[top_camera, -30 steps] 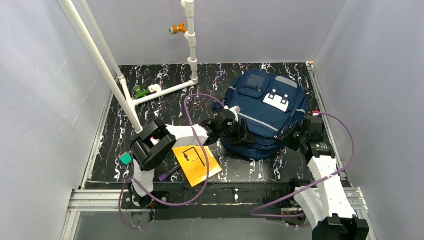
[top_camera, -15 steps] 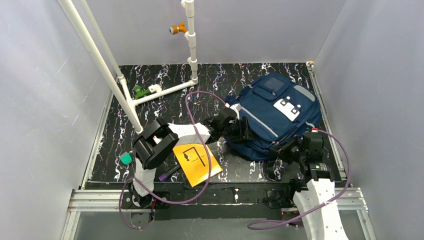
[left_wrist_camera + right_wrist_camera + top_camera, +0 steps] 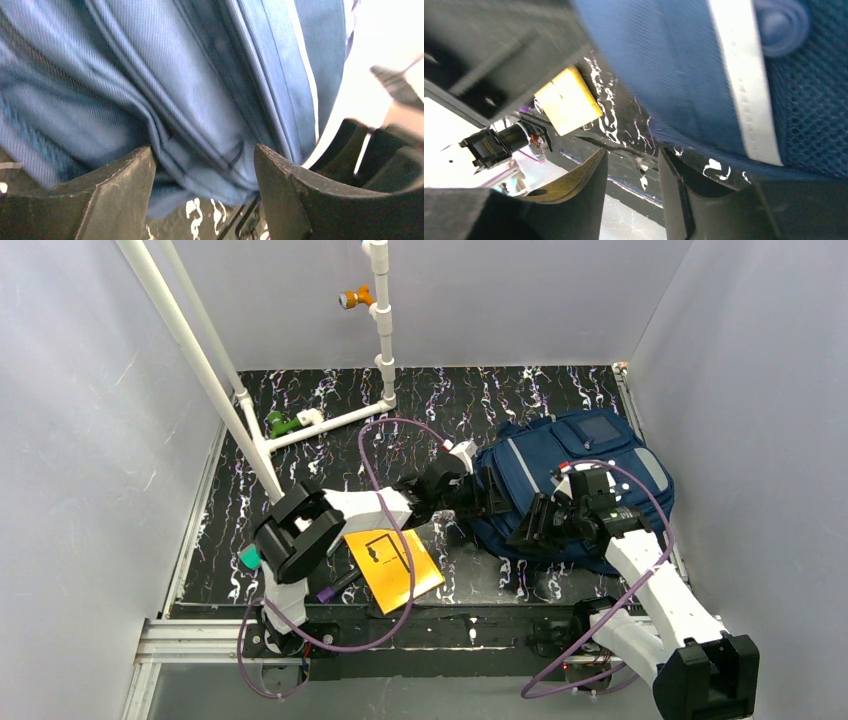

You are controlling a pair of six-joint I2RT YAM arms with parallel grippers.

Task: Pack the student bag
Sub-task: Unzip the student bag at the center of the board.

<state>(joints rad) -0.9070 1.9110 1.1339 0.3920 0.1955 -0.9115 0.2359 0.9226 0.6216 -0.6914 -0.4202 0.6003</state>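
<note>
The student bag (image 3: 600, 445), navy with grey stripes, lies at the right of the black marbled table (image 3: 330, 470). My left gripper (image 3: 492, 498) is at the bag's left edge. In the left wrist view (image 3: 202, 155) its jaws stand wide with a thick fold of the bag's fabric (image 3: 175, 75) bunched between them. My right gripper (image 3: 528, 528) hovers at the bag's near left corner. In the right wrist view (image 3: 631, 160) its jaws are a little apart with nothing between them, and the bag (image 3: 684, 65) fills the upper right.
A yellow booklet (image 3: 392, 565) lies by the left arm and also shows in the right wrist view (image 3: 566, 100). A teal block (image 3: 251, 558) and a purple marker (image 3: 330, 590) sit near the left base. A white pipe frame (image 3: 330, 420) stands at the back left. Walls close in at the left, right and back.
The bag has slid right and turned clockwise, with my left gripper staying at its left edge. My right arm has swung from the bag's right side to its near left corner.
</note>
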